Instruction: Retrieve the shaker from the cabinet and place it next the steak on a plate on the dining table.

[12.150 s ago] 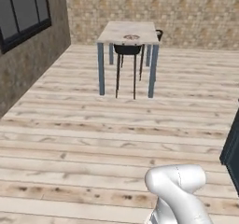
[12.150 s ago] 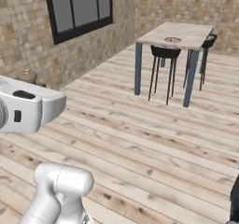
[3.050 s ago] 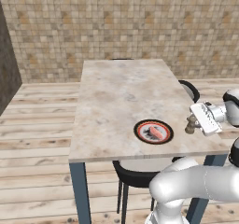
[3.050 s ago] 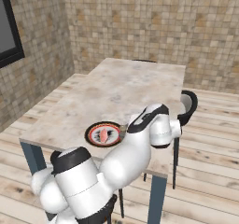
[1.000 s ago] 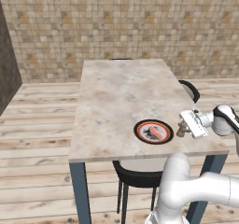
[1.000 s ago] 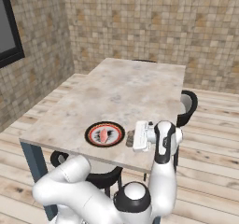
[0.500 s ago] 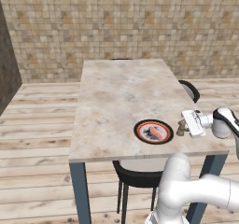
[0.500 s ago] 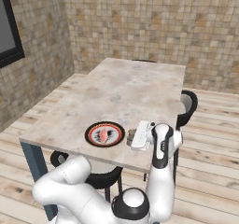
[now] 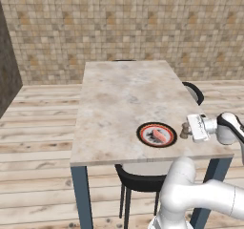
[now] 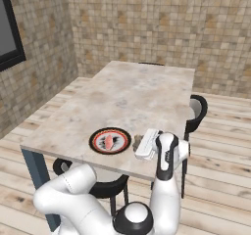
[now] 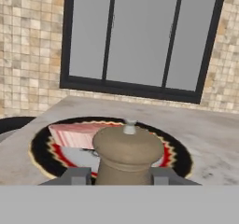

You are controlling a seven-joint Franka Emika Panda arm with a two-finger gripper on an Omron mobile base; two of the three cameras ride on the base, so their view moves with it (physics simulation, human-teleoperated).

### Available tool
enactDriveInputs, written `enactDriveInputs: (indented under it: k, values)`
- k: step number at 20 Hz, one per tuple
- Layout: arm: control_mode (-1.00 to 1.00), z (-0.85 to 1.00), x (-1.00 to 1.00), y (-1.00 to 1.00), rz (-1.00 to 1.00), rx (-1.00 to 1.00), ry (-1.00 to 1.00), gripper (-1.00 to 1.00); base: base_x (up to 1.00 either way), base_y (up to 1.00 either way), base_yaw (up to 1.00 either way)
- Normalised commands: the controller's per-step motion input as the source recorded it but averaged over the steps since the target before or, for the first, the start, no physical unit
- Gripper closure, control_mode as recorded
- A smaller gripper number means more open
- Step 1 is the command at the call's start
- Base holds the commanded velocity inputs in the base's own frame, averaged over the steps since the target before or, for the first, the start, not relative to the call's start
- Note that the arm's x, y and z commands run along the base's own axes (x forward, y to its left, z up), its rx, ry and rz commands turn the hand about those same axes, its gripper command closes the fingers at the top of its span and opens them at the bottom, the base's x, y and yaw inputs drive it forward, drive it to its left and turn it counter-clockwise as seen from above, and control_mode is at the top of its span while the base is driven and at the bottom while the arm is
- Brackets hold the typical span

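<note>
Shaker (image 11: 128,155) upright between end effector (image 9: 189,129) fingers beside plate (image 9: 144,138); grip state unclear; release, retreat right

Tan-brown wooden mill-shaped shaker (image 11: 127,155) with small metal knob on top, upright, close in front of the lens. One grey fingertip (image 11: 77,175) of the claw (image 11: 120,175) either side of its waist; contact cannot be told. Just behind it: round black-rimmed plate with orange-red ring (image 11: 44,154) carrying a reddish-pink steak slab (image 11: 72,134), on beige marble tabletop (image 11: 205,129). Beyond, dark-framed window (image 11: 140,36) in tan tiled wall (image 11: 28,45).
</note>
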Motion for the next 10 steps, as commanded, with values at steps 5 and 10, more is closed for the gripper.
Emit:
enactDriveInputs:
  k: [5,10]
  values:
    - [-1.00,0.00,-0.11,-0.03,-0.01,0.00,0.00,-1.00,0.00,0.00,0.00]
    - [-1.00,0.00,-0.15,-0.14,0.00,0.01,0.00,-1.00,0.00,0.00,0.00]
